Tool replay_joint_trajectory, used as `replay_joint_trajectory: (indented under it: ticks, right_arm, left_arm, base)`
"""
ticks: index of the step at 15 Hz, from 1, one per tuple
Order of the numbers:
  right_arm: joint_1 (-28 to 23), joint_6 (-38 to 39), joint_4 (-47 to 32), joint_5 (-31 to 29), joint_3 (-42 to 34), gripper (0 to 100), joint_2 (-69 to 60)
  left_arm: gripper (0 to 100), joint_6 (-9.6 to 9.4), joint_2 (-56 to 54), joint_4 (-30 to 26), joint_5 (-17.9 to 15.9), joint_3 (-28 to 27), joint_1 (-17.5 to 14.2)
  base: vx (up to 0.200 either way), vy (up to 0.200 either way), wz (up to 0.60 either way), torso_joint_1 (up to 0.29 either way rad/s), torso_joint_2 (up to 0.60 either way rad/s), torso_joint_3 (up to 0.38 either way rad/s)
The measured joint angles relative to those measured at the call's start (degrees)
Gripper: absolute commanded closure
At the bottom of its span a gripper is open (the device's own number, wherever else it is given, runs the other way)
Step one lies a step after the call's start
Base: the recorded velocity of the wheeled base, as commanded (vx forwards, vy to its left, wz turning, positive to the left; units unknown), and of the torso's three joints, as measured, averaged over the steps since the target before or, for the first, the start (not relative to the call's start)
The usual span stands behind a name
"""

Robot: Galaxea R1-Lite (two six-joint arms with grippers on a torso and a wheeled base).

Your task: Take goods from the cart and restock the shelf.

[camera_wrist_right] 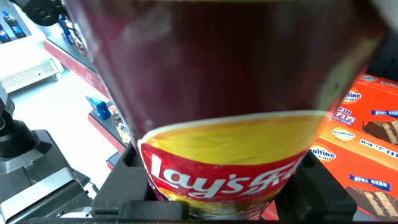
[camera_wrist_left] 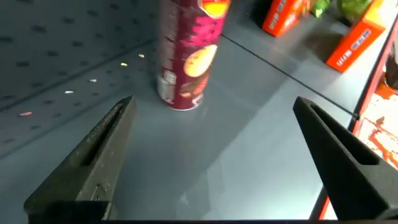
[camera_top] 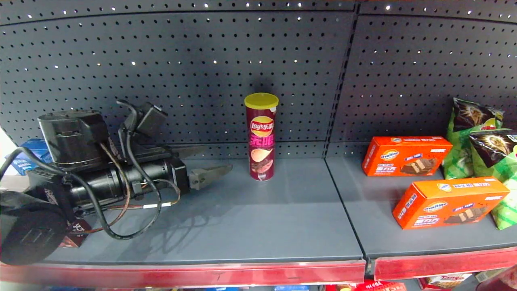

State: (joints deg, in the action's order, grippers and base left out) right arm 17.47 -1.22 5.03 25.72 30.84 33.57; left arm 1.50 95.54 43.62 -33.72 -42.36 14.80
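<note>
On the shelf (camera_top: 242, 218) the chip can (camera_top: 261, 137) stands upright toward the back, close to the pegboard panel (camera_top: 181, 68). My left end effector (camera_top: 216, 158) hangs over the shelf to the can's left, pointing toward it and apart from it. On the shelf section to the right, the rear box (camera_top: 406, 155) lies behind the front box (camera_top: 448, 202), with snack bags (camera_top: 480, 137) just right of both. A second chip can (camera_wrist_right: 224, 93) sits in my right end effector (camera_wrist_right: 217, 190).
</note>
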Motion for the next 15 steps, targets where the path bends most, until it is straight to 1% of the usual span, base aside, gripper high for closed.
replay_joint_trajectory:
  ticks: [2, 5, 6, 8, 9, 11, 14, 15]
  right_arm:
    - [0.00, 0.10, -0.04, 0.00, -0.34, 100, -0.06]
    - [0.00, 0.11, -0.09, 0.02, -0.63, 100, -0.12]
    - [0.00, 0.11, -0.06, 0.00, -0.63, 100, -0.12]
    - [0.00, 0.10, -0.06, 0.00, -0.63, 100, -0.15]
    - [0.05, 0.10, -0.06, 0.00, -0.63, 100, -0.15]
    - [0.06, 0.10, -0.04, 0.09, -0.69, 100, -0.12]
    - [0.09, 0.10, -0.04, 0.02, -0.83, 100, -0.11]
    - [0.09, 0.10, -0.04, 0.04, -0.89, 100, -0.12]
  left_arm:
    - [0, -0.09, 2.26, 0.22, -0.22, -0.90, 0.61]
    - [0, -0.17, 6.08, 0.28, -1.61, -3.94, 0.93]
    - [0, -0.17, 7.44, 0.30, -2.55, -5.40, 0.93]
    - [0, -0.17, 10.06, 0.37, -5.61, -8.27, 0.85]
    - [0, -0.20, 11.13, 0.39, -6.49, -9.20, 0.74]
    - [0, -0.55, 12.95, 0.48, -7.45, -10.39, 0.41]
    - [0, -0.68, 15.24, 0.52, -10.90, -11.82, -0.55]
    - [0, -0.68, 15.81, 0.59, -11.33, -12.24, -0.89]
  base:
    - [0.000, 0.000, 0.00, 0.000, 0.00, 0.000]
    - [0.000, 0.000, 0.00, 0.000, 0.00, 0.000]
    - [0.000, 0.000, 0.00, 0.000, 0.00, 0.000]
    - [0.000, 0.000, 0.00, 0.000, 0.00, 0.000]
    - [0.000, 0.000, 0.00, 0.000, 0.00, 0.000]
    - [0.000, 0.000, 0.00, 0.000, 0.00, 0.000]
    - [0.000, 0.000, 0.00, 0.000, 0.00, 0.000]
    - [0.000, 0.000, 0.00, 0.000, 0.00, 0.000]
